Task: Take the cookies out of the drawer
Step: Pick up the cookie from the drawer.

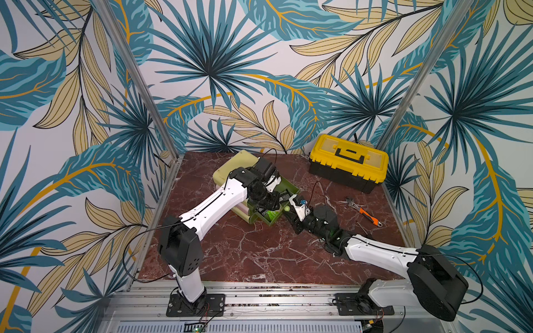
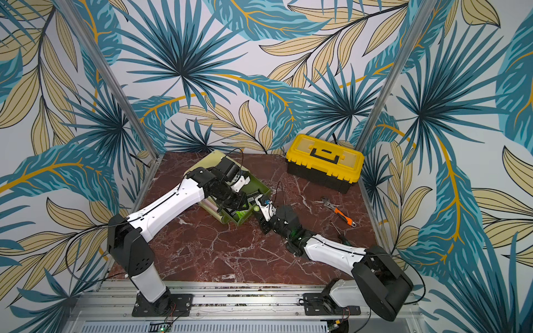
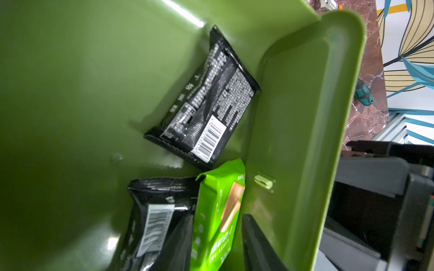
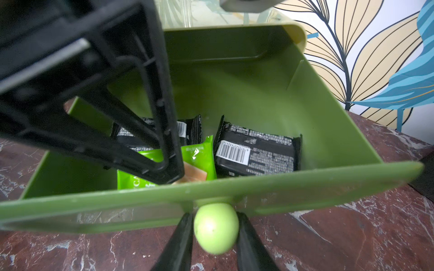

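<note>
The green drawer (image 1: 292, 187) stands pulled out of its cream cabinet. Inside lie cookies: a bright green packet (image 3: 218, 199) and two black packets (image 3: 206, 101) (image 3: 155, 211). My left gripper (image 3: 217, 225) reaches down over the drawer, with its fingers part open above the green packet (image 4: 199, 154). My right gripper (image 4: 214, 215) is outside the drawer's front wall (image 4: 305, 180) and is closing on the round pale green knob (image 4: 215, 232). In both top views the left arm hides most of the drawer's inside.
A yellow and black toolbox (image 1: 349, 161) stands at the back right. An orange-handled wrench (image 1: 364, 213) lies on the marble table behind the right arm. The cream cabinet (image 1: 230, 170) is at the back, left of centre. A teal-handled screwdriver (image 3: 363, 95) lies beyond the drawer.
</note>
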Controlling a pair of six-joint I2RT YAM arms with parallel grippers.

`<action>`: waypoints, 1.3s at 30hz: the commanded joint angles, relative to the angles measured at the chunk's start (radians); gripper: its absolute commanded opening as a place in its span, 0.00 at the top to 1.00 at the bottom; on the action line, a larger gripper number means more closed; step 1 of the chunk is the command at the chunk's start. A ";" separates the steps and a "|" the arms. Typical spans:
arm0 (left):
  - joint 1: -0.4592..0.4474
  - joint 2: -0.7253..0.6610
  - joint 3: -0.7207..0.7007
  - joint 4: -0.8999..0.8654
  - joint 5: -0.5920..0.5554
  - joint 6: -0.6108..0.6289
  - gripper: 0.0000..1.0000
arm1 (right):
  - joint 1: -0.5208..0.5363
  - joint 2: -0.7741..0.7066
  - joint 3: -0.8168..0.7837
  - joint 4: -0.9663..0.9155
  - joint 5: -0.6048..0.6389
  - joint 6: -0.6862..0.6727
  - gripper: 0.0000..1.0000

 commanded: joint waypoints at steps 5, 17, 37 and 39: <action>0.006 0.037 0.073 -0.060 -0.021 0.014 0.61 | 0.004 0.018 0.028 0.038 -0.018 0.011 0.69; 0.007 0.065 0.076 -0.056 0.086 0.017 0.62 | 0.005 0.027 0.031 0.049 -0.017 0.012 0.70; -0.029 0.088 0.157 -0.103 -0.041 0.046 0.80 | 0.006 0.026 0.034 0.044 -0.019 0.009 0.71; -0.029 0.081 0.157 -0.098 -0.050 0.045 0.82 | 0.006 0.027 0.034 0.044 -0.022 0.009 0.71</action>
